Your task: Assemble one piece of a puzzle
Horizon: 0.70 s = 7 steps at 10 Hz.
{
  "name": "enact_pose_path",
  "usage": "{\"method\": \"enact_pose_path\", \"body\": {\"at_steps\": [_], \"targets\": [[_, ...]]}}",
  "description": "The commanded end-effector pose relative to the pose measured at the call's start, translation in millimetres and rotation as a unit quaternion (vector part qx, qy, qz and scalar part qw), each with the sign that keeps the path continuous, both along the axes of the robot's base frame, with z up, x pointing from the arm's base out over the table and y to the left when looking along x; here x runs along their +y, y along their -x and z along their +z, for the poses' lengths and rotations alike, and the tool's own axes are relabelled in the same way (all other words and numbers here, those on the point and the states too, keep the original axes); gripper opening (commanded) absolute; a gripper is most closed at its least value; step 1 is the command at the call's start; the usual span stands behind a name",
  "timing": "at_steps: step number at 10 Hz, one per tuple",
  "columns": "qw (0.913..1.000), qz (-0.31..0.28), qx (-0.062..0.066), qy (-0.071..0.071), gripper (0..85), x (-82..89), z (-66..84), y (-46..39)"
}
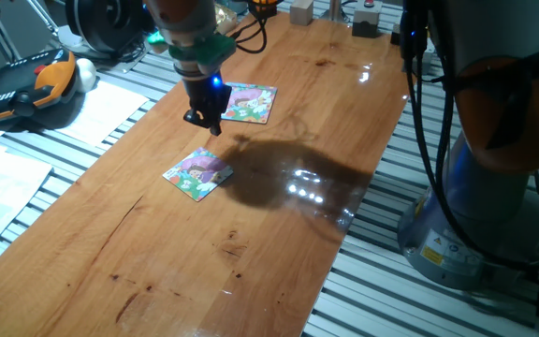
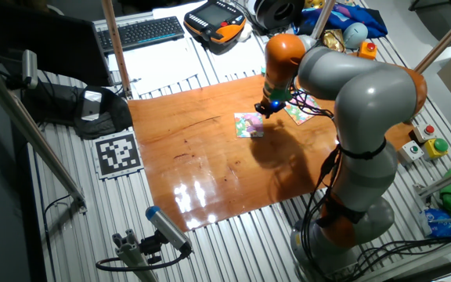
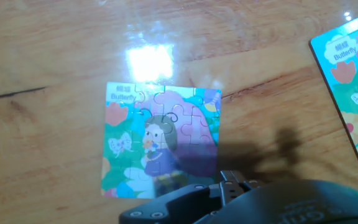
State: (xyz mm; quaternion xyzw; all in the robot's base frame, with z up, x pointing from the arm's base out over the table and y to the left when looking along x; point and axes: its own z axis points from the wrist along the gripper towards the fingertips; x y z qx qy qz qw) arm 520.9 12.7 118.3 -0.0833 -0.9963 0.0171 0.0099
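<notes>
Puzzle [image 3: 161,142] work is what the hand [image 1: 206,120] is hanging over: it hovers above the wooden surface [image 1: 157,271], between the two square boards, with a blue light glowing on its body. Its fingers are pinched shut on nothing; the hand view shows them dark at the bottom edge, and no small piece is visible between the fingers or anywhere on the wood.

Just below and in front of the hand lies the puzzle, flat, its butterfly-and-girl picture looking whole, every cell seemingly filled. I would judge the piece is either already seated or hidden from sight; I cannot say which.

Beyond the hand lies the other board [image 1: 249,102], pink above, well apart from the puzzle. Further out, a teach pendant [image 1: 26,86] sits on the slatted metal bench, with papers [image 1: 101,108] beside it, and a keyboard [image 2: 149,33] shows in the other fixed view.
</notes>
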Motion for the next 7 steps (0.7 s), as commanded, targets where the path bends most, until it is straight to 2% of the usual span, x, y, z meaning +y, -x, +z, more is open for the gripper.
{"method": "enact_pose_path", "body": {"at_steps": [1,4,6,7], "targets": [[1.0000,0.001,-0.001,0.001,0.0,-0.3,2.6,2.6],[1.0000,0.002,-0.001,0.001,0.0,1.5,9.1,11.4],[0.9999,0.005,-0.004,0.009,0.0,-1.3,8.1,9.7],[1.0000,0.005,-0.004,0.007,0.0,-1.4,8.2,9.7]]}}
